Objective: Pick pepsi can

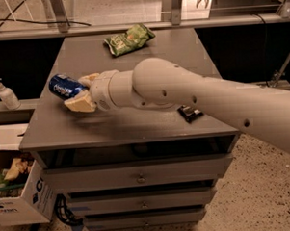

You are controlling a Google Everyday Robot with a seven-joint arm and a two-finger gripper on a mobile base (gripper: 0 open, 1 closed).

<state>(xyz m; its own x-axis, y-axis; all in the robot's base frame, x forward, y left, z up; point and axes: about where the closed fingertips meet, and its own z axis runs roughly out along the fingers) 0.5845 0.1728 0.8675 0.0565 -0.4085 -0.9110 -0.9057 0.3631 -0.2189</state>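
Observation:
The pepsi can, blue with white lettering, lies on its side between my cream fingers near the left edge of the grey table top. My gripper is shut on the pepsi can, holding its right end, and the can looks slightly raised above the surface. My white arm reaches in from the right across the table.
A green chip bag lies at the back of the table. A black snack bar lies partly under my arm at the right. A soap bottle stands on a ledge to the left. A cardboard box sits on the floor at the lower left. Drawers are below the top.

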